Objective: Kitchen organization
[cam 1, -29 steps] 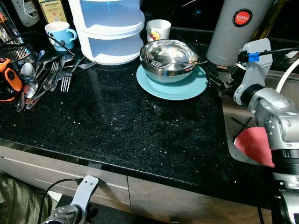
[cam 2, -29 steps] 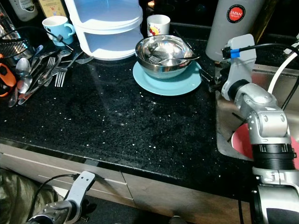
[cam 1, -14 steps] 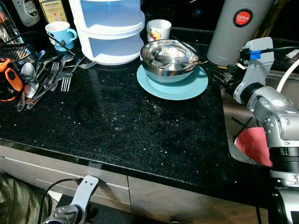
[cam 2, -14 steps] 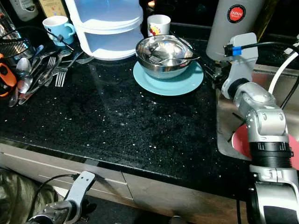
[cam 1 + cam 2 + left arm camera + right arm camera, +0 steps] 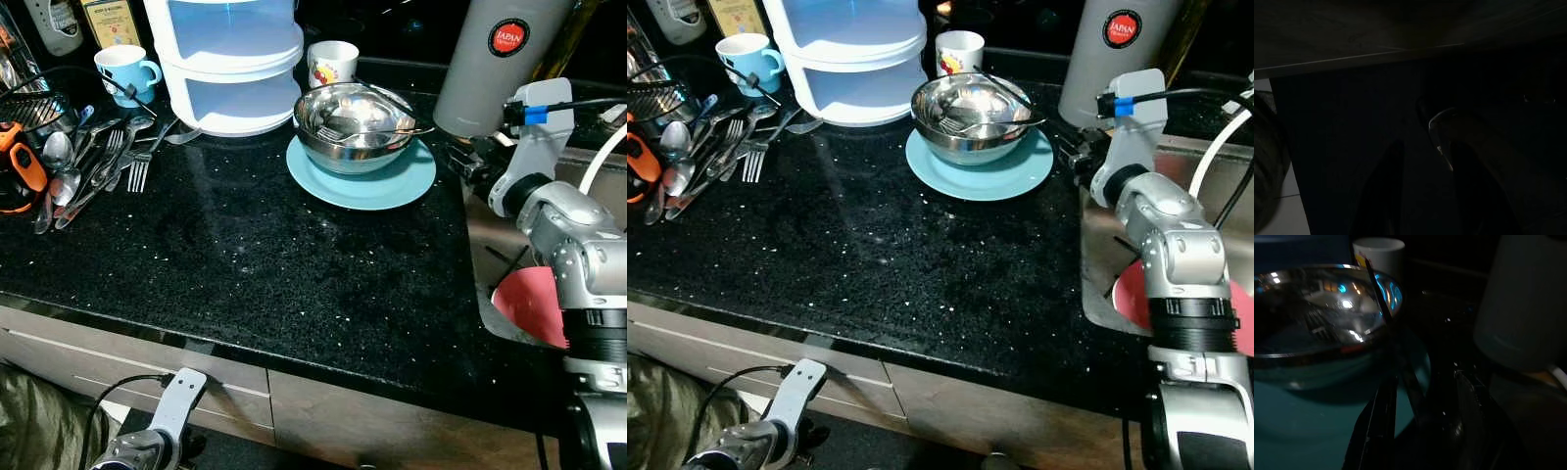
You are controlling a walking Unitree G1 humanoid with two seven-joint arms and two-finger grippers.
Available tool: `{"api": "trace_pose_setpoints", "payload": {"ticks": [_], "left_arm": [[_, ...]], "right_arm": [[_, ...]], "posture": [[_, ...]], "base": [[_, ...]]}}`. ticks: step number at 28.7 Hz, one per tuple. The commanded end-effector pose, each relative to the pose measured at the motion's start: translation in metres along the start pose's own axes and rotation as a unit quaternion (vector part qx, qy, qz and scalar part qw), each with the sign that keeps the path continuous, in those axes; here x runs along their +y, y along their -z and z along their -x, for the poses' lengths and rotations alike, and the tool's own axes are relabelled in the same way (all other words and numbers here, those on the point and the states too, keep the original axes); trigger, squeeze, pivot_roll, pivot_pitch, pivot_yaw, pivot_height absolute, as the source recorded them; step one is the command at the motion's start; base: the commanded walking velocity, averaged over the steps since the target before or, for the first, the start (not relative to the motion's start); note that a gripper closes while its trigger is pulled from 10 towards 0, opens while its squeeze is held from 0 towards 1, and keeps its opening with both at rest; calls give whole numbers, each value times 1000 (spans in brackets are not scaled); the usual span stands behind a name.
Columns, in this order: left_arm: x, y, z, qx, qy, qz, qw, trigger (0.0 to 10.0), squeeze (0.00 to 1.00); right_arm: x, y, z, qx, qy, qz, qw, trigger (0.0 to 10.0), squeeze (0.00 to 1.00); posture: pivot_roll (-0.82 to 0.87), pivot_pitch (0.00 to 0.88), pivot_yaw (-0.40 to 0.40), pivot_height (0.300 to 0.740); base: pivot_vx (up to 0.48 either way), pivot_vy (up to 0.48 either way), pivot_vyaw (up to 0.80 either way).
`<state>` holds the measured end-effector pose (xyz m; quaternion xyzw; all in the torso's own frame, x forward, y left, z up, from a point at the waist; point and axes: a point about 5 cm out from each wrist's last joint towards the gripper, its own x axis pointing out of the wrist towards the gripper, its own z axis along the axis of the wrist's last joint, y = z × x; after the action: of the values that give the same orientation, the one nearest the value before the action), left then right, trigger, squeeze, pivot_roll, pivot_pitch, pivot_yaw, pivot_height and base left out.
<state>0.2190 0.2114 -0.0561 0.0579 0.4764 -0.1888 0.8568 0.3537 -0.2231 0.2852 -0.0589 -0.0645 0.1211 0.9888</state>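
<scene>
Silver jointed right arm (image 5: 1169,235), blue-tagged black cable, black-fingered right gripper (image 5: 1422,431).

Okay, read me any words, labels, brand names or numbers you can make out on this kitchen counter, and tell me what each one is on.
"JAPAN": on the round red and black badge of the tall grey flask; the smaller line beneath it is too small to read.
Yellow-labelled bottle at the back left: there is print, but it is blurred and unreadable.
White cup behind the steel bowl: a coloured picture, with no words legible.
</scene>
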Motion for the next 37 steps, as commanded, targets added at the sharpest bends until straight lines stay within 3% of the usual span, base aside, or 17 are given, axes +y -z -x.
{"api": "trace_pose_setpoints", "payload": {"ticks": [1,2,3,4,5,7,8,22,31,35,37], "left_arm": [[0,9,1,11,-3,7,1000,10000,0],[1,9,1,11,-3,8,1000,10000,0],[1,9,1,11,-3,8,1000,10000,0],[1,9,1,11,-3,8,1000,10000,0],[1,9,1,11,-3,7,1000,10000,0],[1,9,1,11,-3,7,1000,10000,0],[1,9,1,11,-3,7,1000,10000,0],[1,10,1,14,-3,4,1000,10000,0],[1,10,2,14,-3,4,1000,10000,0],[1,10,2,14,-3,4,1000,10000,0],[1,10,2,14,-3,4,1000,10000,0]], "right_arm": [[1,-5,0,-18,-6,-10,1000,5137,0],[2,-5,-1,-18,-7,-10,1000,5137,0],[3,-5,-1,-20,-11,-12,1000,4196,0],[3,-5,-1,-20,-11,-12,1000,4196,0],[5,-5,-1,-24,-17,-15,999,2353,0],[6,-5,-1,-25,-19,-16,999,1961,0],[6,-6,-1,-27,-22,-17,999,0,0],[5,-6,1,-29,-30,-18,999,0,0],[1,-26,3,-129,-25,-109,985,0,0],[-1,-38,9,-195,-50,-180,963,0,0],[-1,-39,11,-206,-56,-193,958,0,0]], "posture": [[32,134,11,740],[32,134,11,740],[32,140,12,740],[32,140,12,740],[33,135,11,740],[33,135,11,740],[31,143,12,740],[30,153,18,740],[32,150,19,740],[32,150,19,740],[32,150,19,740]], "base": [[0,0,0],[0,0,0],[0,0,0],[0,0,0],[0,0,0],[0,0,0],[0,0,0],[0,0,0],[0,0,0],[0,0,0],[0,0,0]]}}
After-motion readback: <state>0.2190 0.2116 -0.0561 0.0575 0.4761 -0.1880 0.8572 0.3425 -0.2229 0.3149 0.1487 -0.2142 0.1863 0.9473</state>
